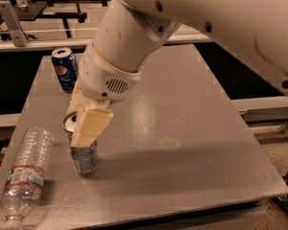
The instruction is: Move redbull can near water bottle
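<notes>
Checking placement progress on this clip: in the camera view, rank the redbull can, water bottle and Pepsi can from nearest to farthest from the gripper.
1. redbull can: clamped in the gripper, front-left on the table.
2. water bottle: lying at the front-left edge, left of the gripper.
3. Pepsi can: upright near the back-left corner.
</notes>
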{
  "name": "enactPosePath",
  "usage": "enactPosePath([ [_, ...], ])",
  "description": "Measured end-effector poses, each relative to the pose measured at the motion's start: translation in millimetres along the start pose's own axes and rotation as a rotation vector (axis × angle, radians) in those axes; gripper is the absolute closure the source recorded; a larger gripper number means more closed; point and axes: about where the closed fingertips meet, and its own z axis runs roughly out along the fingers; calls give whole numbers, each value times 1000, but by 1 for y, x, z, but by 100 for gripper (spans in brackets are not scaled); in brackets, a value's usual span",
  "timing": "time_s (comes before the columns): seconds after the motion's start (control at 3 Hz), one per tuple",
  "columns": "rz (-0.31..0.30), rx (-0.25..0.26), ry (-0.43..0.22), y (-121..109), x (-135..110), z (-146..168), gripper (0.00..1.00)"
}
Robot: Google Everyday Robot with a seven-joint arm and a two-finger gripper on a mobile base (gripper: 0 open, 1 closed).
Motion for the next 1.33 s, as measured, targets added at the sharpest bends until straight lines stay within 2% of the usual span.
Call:
enactPosePath([
  [0.33, -47, -11, 12, -13, -8, 14, 75],
  [0.67, -73, -17, 28, -20, -7, 24, 44],
  [1.33, -87, -19, 35, -22, -7, 29, 0],
])
